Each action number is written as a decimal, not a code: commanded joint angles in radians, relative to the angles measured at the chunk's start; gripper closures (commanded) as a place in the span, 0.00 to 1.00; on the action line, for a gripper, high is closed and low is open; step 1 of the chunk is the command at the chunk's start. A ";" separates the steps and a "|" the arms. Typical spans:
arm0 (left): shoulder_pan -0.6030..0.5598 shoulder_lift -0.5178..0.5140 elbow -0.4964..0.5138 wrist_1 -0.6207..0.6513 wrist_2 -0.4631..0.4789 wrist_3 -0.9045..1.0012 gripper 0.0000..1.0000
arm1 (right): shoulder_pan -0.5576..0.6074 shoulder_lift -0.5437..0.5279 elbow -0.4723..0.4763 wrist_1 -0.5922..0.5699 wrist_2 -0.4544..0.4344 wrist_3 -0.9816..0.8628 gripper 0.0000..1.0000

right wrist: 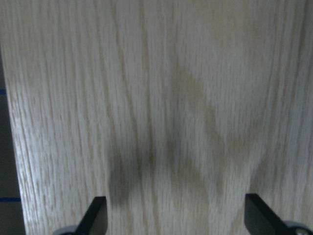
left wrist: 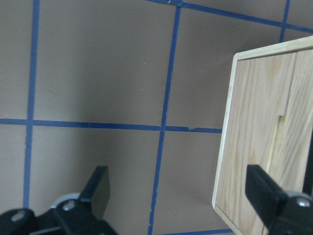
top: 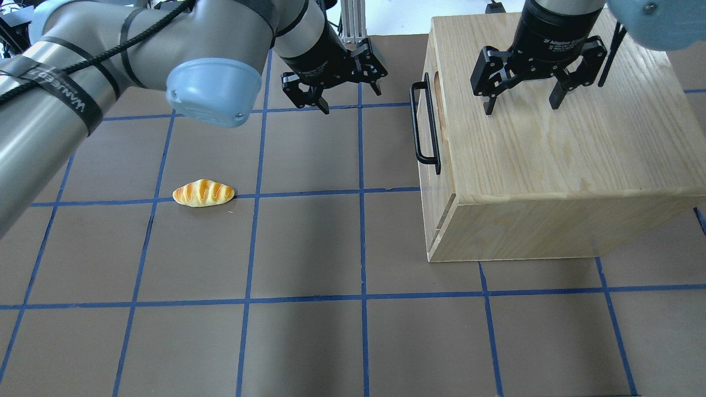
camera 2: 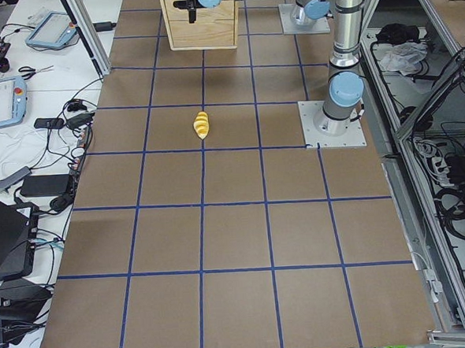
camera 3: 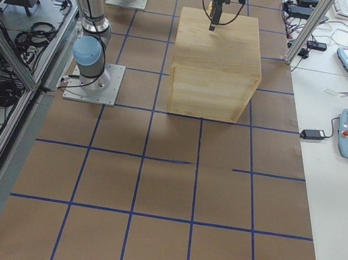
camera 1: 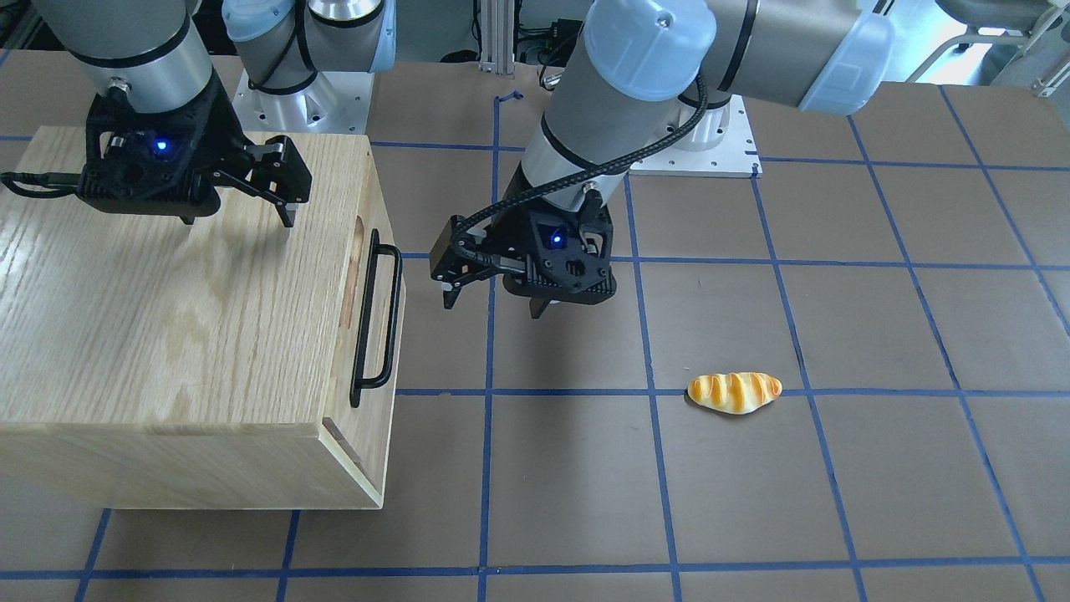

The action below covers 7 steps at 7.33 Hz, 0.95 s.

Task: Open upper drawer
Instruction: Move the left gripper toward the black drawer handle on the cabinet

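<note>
The upper drawer (top: pixel 429 110) is the top part of the oak cabinet's front, with a long black bar handle (top: pixel 423 129) and a darker finger slot (top: pixel 436 82). It sits flush with the cabinet (top: pixel 551 160). In the front-facing view the handle (camera 1: pixel 378 318) faces the table's middle. My left gripper (top: pixel 351 98) is open and empty, hovering over the table a short way from the handle; it also shows in the front-facing view (camera 1: pixel 493 305). My right gripper (top: pixel 521 107) is open and empty just above the cabinet's top (right wrist: pixel 166 107).
A toy bread roll (top: pixel 203 193) lies on the brown, blue-taped table on my left side, also seen in the front-facing view (camera 1: pixel 734 392). The left wrist view shows the cabinet's front corner (left wrist: pixel 254 137) beside bare table. Tablets and cables lie beyond the table's ends.
</note>
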 commanded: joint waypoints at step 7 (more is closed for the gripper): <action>-0.069 -0.059 -0.007 0.038 -0.046 -0.008 0.00 | -0.001 0.000 0.000 0.000 0.000 -0.001 0.00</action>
